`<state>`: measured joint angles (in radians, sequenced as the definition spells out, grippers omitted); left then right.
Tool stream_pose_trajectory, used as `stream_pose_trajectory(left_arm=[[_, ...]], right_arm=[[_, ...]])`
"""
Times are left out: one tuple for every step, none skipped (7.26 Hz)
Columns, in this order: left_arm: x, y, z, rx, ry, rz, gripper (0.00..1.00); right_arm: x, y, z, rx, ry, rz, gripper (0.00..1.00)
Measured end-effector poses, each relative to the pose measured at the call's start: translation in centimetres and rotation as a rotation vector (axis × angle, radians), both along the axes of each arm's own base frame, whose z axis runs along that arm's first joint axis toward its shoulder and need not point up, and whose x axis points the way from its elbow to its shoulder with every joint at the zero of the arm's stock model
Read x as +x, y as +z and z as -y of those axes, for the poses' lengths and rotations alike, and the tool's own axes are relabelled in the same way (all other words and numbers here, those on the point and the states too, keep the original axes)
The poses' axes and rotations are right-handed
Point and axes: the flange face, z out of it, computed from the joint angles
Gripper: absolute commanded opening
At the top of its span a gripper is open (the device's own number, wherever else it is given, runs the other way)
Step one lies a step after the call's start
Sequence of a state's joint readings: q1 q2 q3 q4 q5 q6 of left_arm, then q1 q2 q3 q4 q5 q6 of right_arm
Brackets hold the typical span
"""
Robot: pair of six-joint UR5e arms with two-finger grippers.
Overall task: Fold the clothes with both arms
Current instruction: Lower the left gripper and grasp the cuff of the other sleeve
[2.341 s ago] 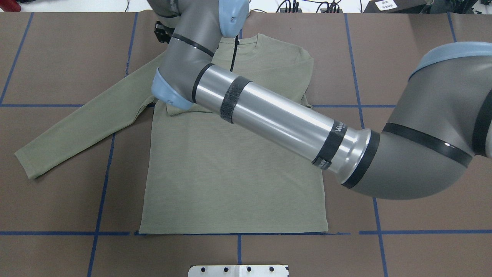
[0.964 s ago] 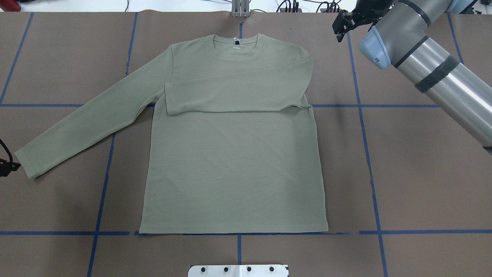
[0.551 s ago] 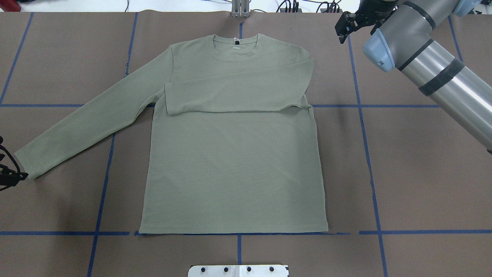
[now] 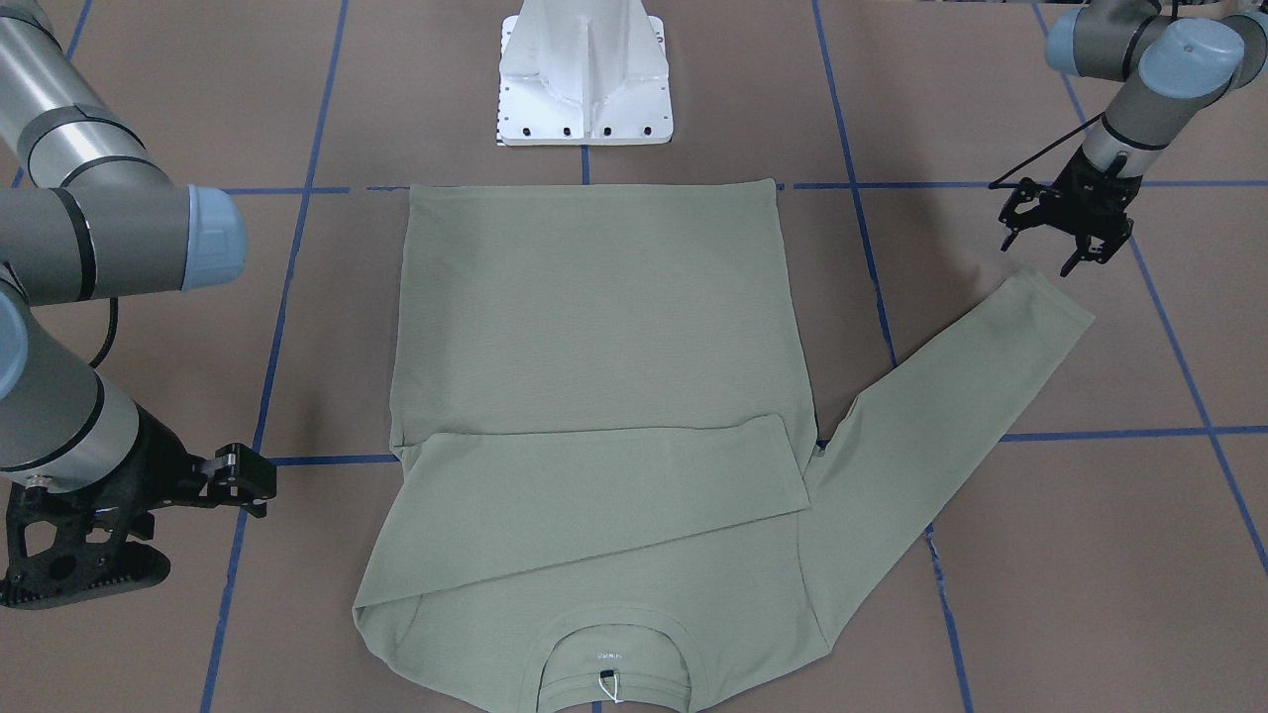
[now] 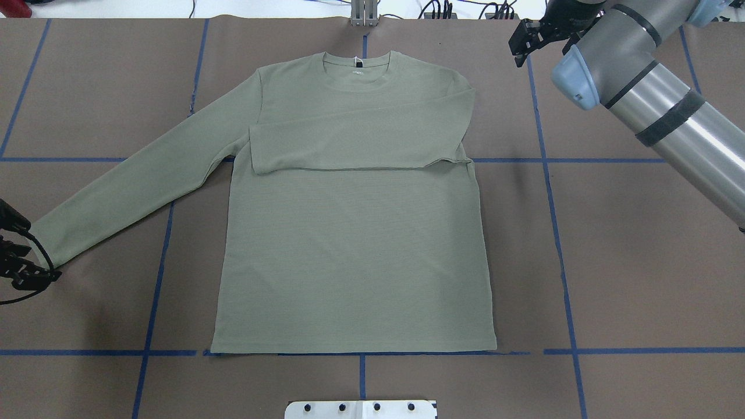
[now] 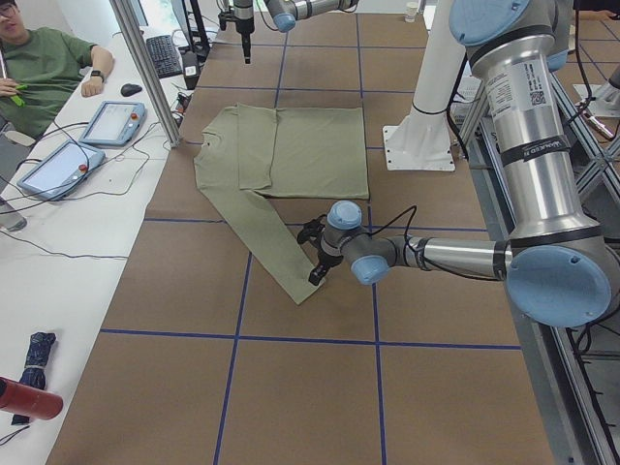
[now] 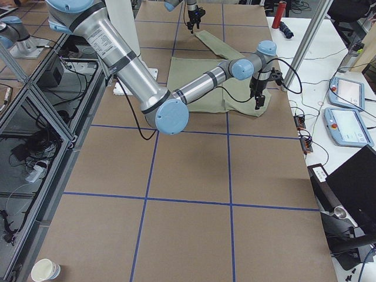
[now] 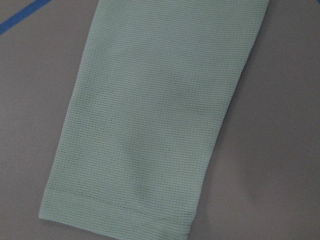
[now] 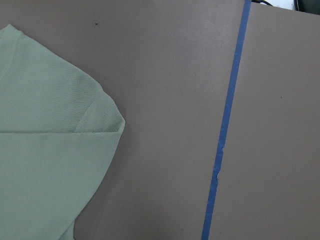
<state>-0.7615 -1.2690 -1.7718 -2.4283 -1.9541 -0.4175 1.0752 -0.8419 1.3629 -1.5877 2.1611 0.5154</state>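
Note:
The pale sage-green shirt lies flat on the brown table, neckline at the far side. One sleeve is folded across the chest. The other sleeve stretches out diagonally. My left gripper is open and empty, right at that sleeve's cuff; it also shows in the front view. No fingers show in the left wrist view. My right gripper is open and empty, off the cloth beside the folded shoulder; it also shows in the front view.
The white pedestal base stands at the near table edge behind the shirt's hem. Blue tape lines grid the table. An operator sits with tablets along the far side. A paper cup sits on the table, at its edge.
The right arm, earlier stretched across the shirt, has drawn back to the far right corner. The left gripper has come in from the left edge to the outstretched sleeve's cuff.

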Motion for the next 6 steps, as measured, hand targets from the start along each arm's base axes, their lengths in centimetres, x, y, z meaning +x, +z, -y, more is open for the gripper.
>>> stream_pose_trajectory(left_arm=[[0.2, 0.1, 0.1, 0.001, 0.002, 0.002, 0.82], [0.5, 0.2, 0.3, 0.002, 0.003, 0.003, 0.81], [0.8, 0.5, 0.7, 0.006, -0.001, 0.009, 0.78], [1.0, 0.8, 1.1, 0.012, -0.009, 0.019, 0.75], [1.1, 1.0, 1.3, 0.017, -0.014, 0.025, 0.69], [1.1, 1.0, 1.3, 0.019, -0.016, 0.028, 0.69]], right_arm=[[0.0, 0.0, 0.0, 0.0, 0.0, -0.001, 1.0], [-0.1, 0.0, 0.0, 0.0, -0.001, -0.001, 1.0], [-0.1, 0.1, 0.0, 0.0, 0.0, -0.002, 1.0], [-0.1, 0.1, 0.0, 0.0, 0.0, -0.002, 1.0], [-0.1, 0.1, 0.0, 0.0, 0.0, -0.003, 1.0], [-0.1, 0.1, 0.0, 0.0, 0.001, -0.003, 1.0]])
